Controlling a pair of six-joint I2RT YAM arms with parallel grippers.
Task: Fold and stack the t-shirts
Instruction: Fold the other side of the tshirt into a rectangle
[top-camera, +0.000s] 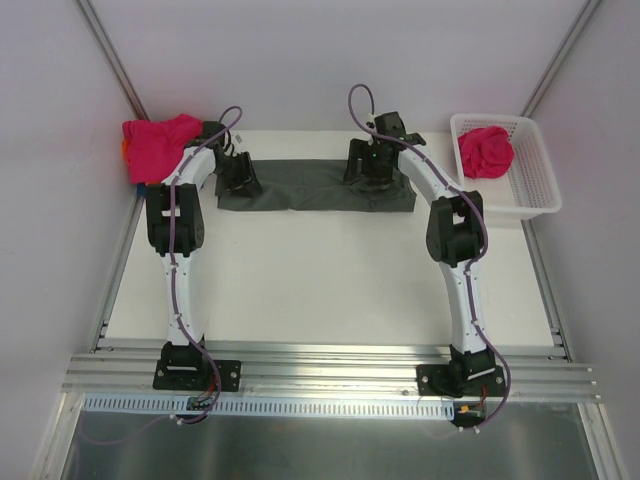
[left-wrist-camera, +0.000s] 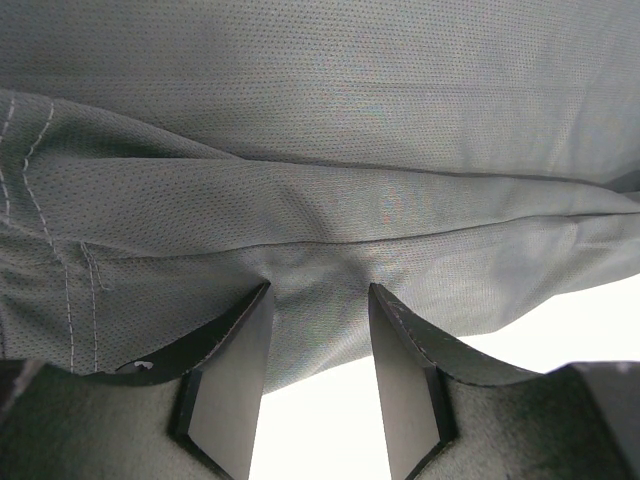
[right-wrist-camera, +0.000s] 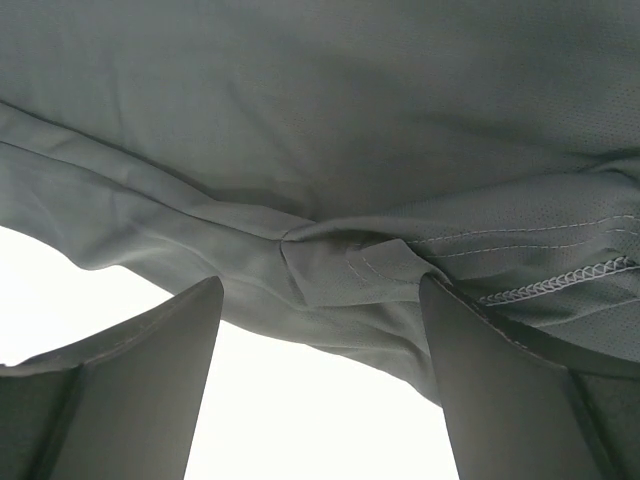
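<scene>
A dark grey t-shirt (top-camera: 310, 190) lies folded into a long strip across the far part of the table. My left gripper (top-camera: 240, 178) is at its left end and is open. In the left wrist view (left-wrist-camera: 320, 290) the fingers straddle the near edge of the grey cloth (left-wrist-camera: 320, 120). My right gripper (top-camera: 368, 175) is over the strip's right half and is wide open. Its tips (right-wrist-camera: 322, 285) sit at the hemmed cloth edge (right-wrist-camera: 320, 110). A bright pink shirt (top-camera: 160, 145) lies bunched at the far left. Another pink shirt (top-camera: 486, 152) sits in the basket.
A white lattice basket (top-camera: 540, 190) stands at the far right edge of the table. A bit of orange cloth (top-camera: 125, 150) peeks from under the left pink pile. White walls close in at the back and sides.
</scene>
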